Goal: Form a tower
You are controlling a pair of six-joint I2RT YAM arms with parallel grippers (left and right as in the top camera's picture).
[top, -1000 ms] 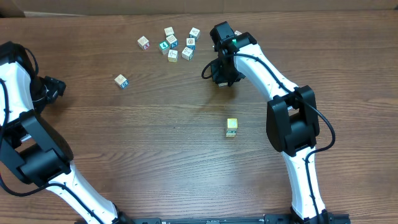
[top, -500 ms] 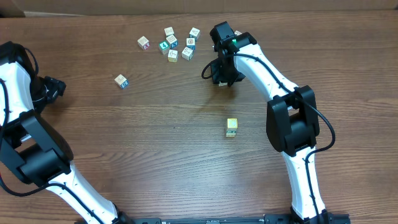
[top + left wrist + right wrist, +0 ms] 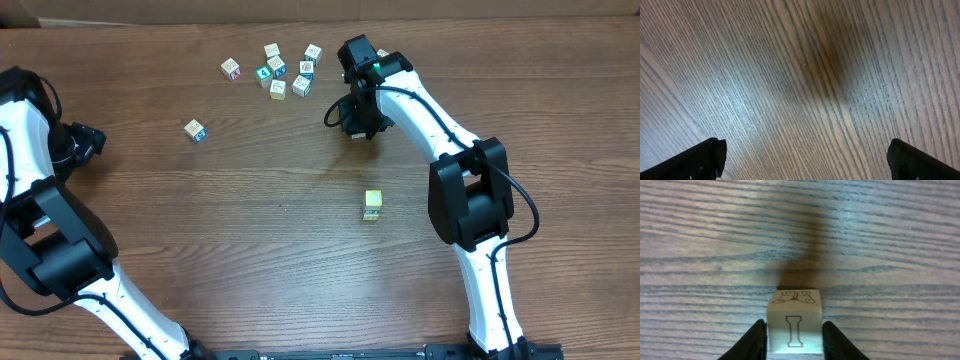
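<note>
Seeing the tower [image 3: 372,204] standing alone on the wooden table [image 3: 250,250]. Beyond the tower, finding the right gripper [image 3: 358,125] clamping a pale lettered cube [image 3: 794,325] between both fingers [image 3: 756,340]. Farther beyond the tower, leftward, noting loose cubes [image 3: 280,72] clustering. Far left of the tower, spotting the left gripper [image 3: 805,162] gaping wide, grasping nothing.
</note>
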